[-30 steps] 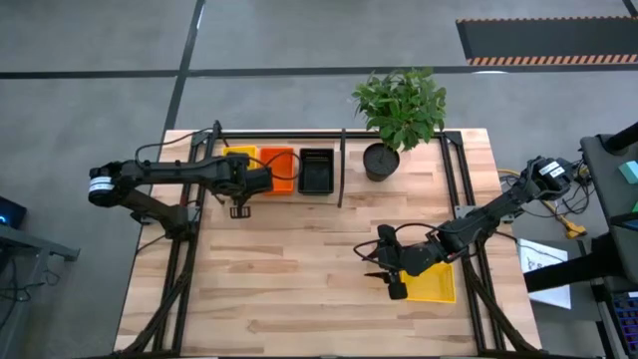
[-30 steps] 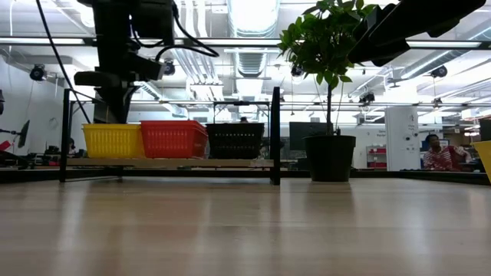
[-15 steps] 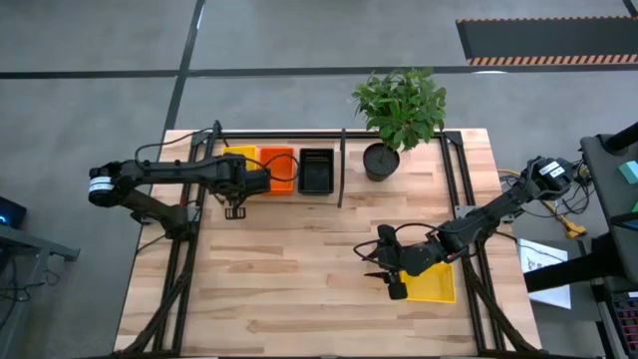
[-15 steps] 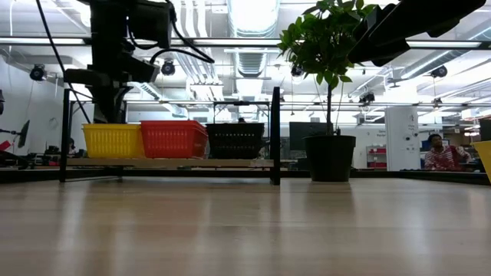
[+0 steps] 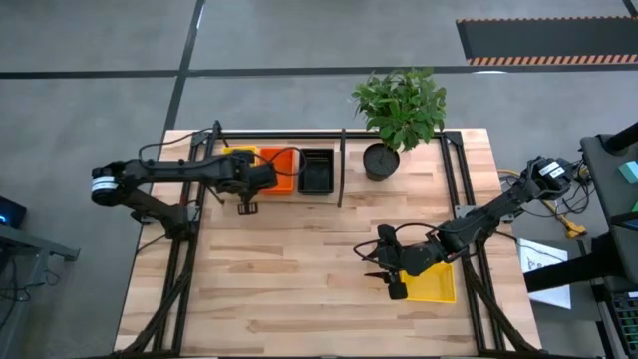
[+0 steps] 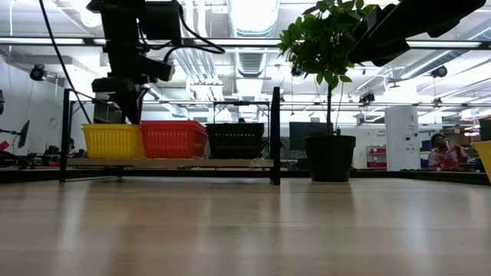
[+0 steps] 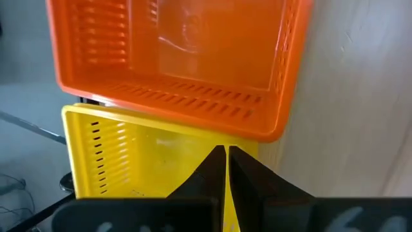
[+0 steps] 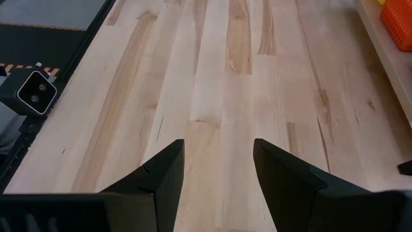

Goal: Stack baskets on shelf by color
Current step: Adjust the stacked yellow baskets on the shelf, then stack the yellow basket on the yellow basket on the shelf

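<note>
Along the shelf (image 5: 329,194) sit empty yellow (image 6: 112,141), orange (image 6: 173,139) and black baskets (image 6: 235,140); left gripper (image 5: 246,207) pinched shut, right gripper (image 5: 384,282) partly open.

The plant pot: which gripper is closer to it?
The right gripper, open, below the pot near a yellow basket. The left gripper is shut, farther off, by the shelf.

light: bright, even, overhead ceiling lamps (image 6: 249,14) (glaring) | shadows: soft | near tabletop (image 6: 245,230): blurred
</note>
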